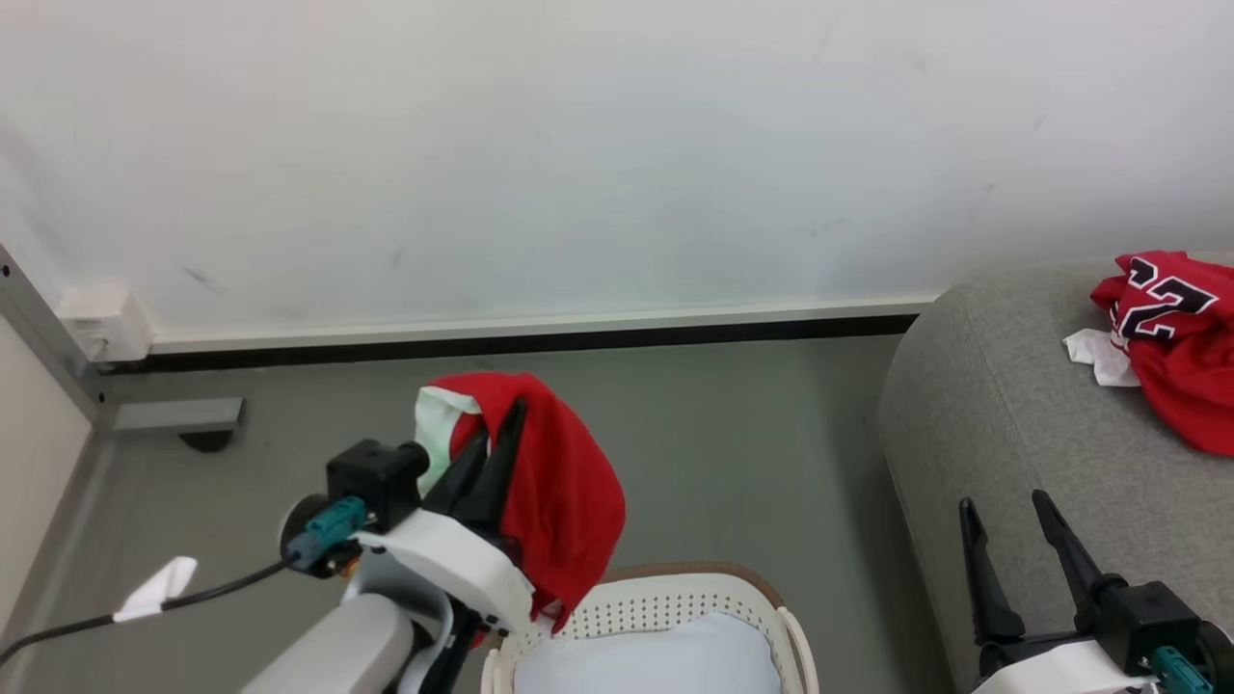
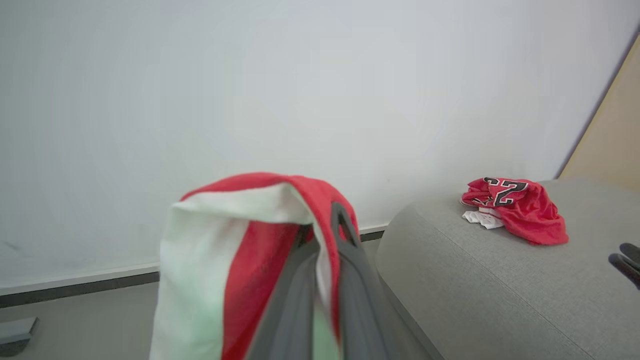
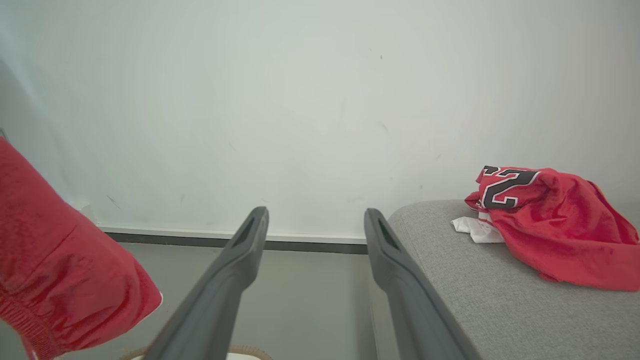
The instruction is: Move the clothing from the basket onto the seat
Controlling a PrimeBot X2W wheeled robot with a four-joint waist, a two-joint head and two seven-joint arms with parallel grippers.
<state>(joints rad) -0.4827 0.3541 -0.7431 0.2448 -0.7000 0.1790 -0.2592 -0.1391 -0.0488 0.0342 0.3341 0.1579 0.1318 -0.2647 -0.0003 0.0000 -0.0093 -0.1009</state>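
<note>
Since the basket (image 1: 665, 602) sits low and central before you, every place below is given from it.

- Basket: cream, with a perforated wall and a brown rim. A pale pad (image 1: 646, 665) lies inside it.
- Left gripper (image 1: 496, 429): above the basket's left rim, with your fingers closed on a red garment (image 1: 569, 501).
- Red garment: red with a white panel. It is draped over the left fingers and lifted out of the basket. Its lower end hangs by the basket's left rim, and you cannot tell whether it touches.
- Seat (image 1: 1012, 405): grey and rounded, to the right of the basket, with a strip of floor (image 1: 752, 453) between the two.
- Jersey (image 1: 1181, 366): red with black, white-edged numerals. It lies crumpled on top of the seat, well to the right of the basket and farther back. A white scrap (image 1: 1094, 352) touches its basket-side edge.
- Right gripper (image 1: 1003, 503): right of the basket, over the seat's near part. Your fingers are spread wide with nothing between them.
- Wall (image 1: 578, 145): white, behind the basket, with a dark strip along its foot.
</note>
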